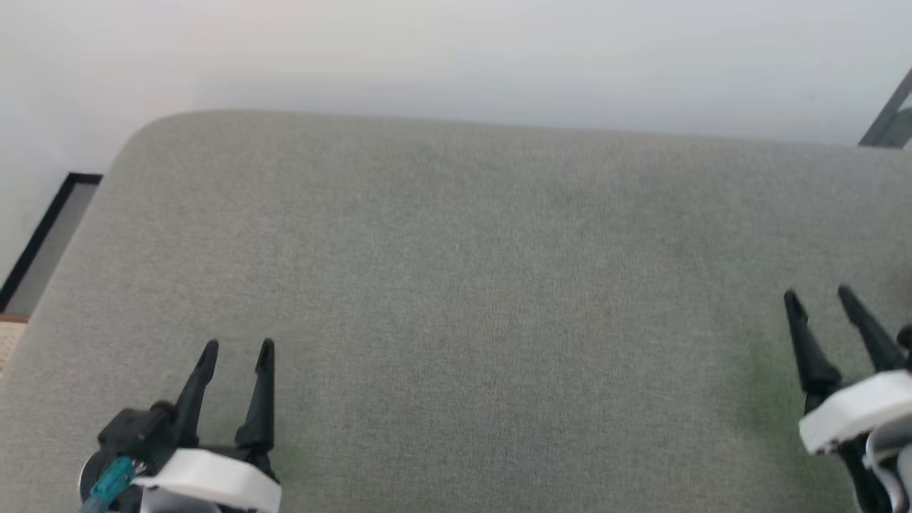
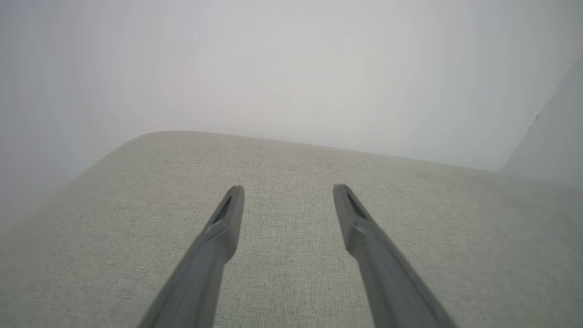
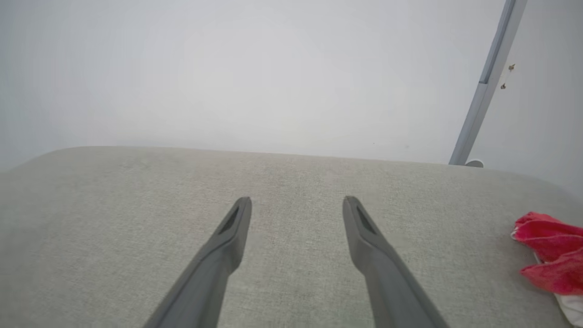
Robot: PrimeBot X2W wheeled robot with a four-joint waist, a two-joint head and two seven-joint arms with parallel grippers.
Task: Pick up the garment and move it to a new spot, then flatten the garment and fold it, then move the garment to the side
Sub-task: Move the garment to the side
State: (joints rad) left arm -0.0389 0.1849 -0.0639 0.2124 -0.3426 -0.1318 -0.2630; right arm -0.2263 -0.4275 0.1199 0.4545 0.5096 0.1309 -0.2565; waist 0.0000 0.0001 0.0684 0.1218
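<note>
The garment (image 3: 549,255), red cloth with a bit of white at its lower edge, lies crumpled at the right edge of the right wrist view, well to the right of my right gripper (image 3: 297,202). That gripper is open over the grey cushion, and in the head view my right gripper (image 1: 819,296) sits at the lower right. At the lower left of the head view my left gripper (image 1: 237,348) is open with nothing between its fingers. In the left wrist view my left gripper (image 2: 288,190) hovers over bare cushion fabric.
A wide grey fabric cushion (image 1: 456,285) spreads before me, with a rounded far left corner. A pale wall stands behind it. A grey metal post (image 3: 487,82) leans at the far right. A dark-framed panel (image 1: 43,235) lies past the cushion's left edge.
</note>
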